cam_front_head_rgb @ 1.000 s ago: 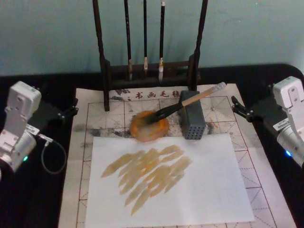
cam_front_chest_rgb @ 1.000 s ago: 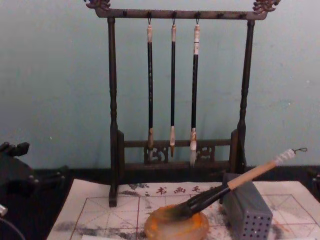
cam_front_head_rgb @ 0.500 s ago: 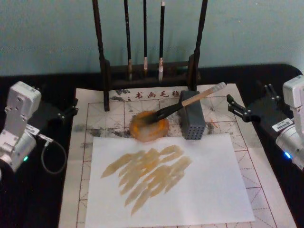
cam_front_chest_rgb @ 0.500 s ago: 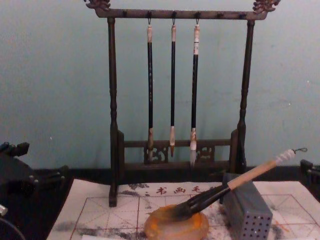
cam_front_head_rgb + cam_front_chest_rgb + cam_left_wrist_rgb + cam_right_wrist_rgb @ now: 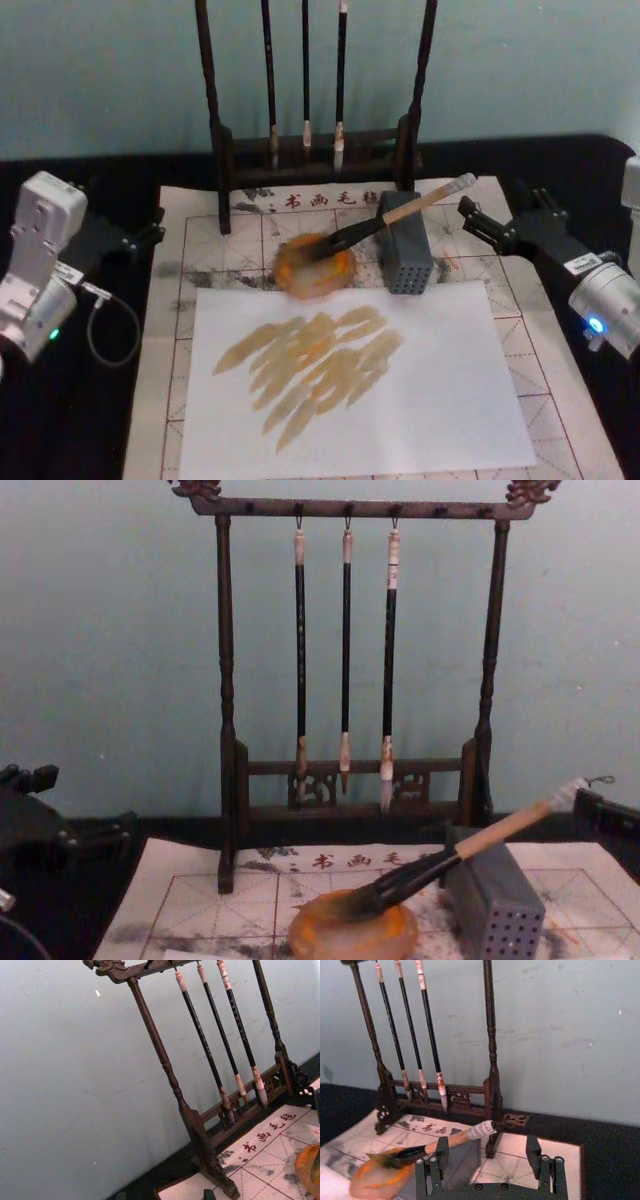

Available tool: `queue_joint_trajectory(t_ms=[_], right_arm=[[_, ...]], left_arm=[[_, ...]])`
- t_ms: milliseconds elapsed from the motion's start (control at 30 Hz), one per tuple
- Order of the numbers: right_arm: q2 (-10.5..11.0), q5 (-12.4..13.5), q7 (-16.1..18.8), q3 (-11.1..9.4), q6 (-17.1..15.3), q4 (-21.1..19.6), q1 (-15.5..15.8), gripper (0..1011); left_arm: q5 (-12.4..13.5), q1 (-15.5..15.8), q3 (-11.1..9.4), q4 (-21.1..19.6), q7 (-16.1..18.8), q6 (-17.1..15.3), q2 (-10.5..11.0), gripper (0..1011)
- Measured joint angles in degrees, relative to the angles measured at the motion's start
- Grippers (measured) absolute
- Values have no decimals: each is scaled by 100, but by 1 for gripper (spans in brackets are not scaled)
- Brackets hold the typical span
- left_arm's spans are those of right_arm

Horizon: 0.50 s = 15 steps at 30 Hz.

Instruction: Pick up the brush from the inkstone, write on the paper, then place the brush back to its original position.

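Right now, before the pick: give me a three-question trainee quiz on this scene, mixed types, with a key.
1. True or false: the right gripper is shut on the brush.
2. Where do the brush's bristles rest? A) inkstone B) paper C) hanging rack
3. Fill in: the brush handle lies across the grey perforated ____.
Key: 1 false, it is open, near the handle's end; 2 A; 3 block.

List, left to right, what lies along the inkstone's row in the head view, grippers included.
left gripper → inkstone → grey perforated block → right gripper, open
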<state>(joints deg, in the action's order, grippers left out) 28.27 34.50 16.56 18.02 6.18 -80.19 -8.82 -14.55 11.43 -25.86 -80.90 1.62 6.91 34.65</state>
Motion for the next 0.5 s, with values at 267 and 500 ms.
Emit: queue_joint_trajectory(t_ms=[267,500], right_arm=[[-274,620,472,-208,-306,284,-77,1000],[-554,1257,1034,-398,-564,739,-249,1000]], left_arm=[[0,0,0,0,0,0,0,1001],[0,0,0,0,0,0,0,1001]])
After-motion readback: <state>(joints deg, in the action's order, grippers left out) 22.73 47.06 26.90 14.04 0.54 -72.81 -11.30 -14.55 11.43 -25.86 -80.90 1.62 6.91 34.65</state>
